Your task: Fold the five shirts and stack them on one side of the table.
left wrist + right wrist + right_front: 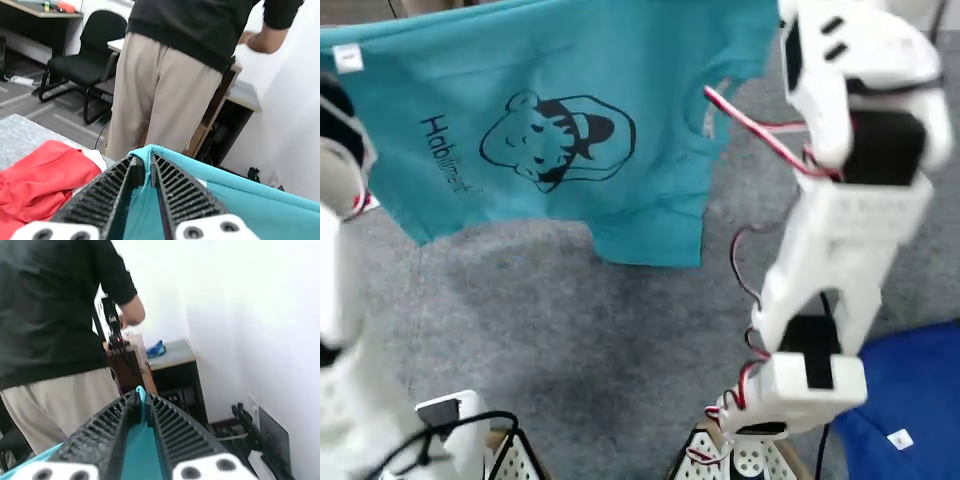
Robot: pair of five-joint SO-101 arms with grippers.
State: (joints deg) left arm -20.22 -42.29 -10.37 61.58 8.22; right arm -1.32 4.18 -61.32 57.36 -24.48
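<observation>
I see one line of black lettering [448, 150] on the chest of the teal shirt [650, 90], slanting beside a black line drawing of a face [560, 138] (the word's far end blurs out). A white tag [348, 58] sits at the shirt's corner. A second white tag [899, 438] lies on the blue shirt [920, 380]. I can read neither tag.

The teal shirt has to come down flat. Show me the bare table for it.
Bare grey table shows between the hem of the held-up teal shirt and the arm bases. Crowded: the corner where the blue shirt lies beside an arm, and the side past the left gripper, where a red shirt is heaped.
</observation>
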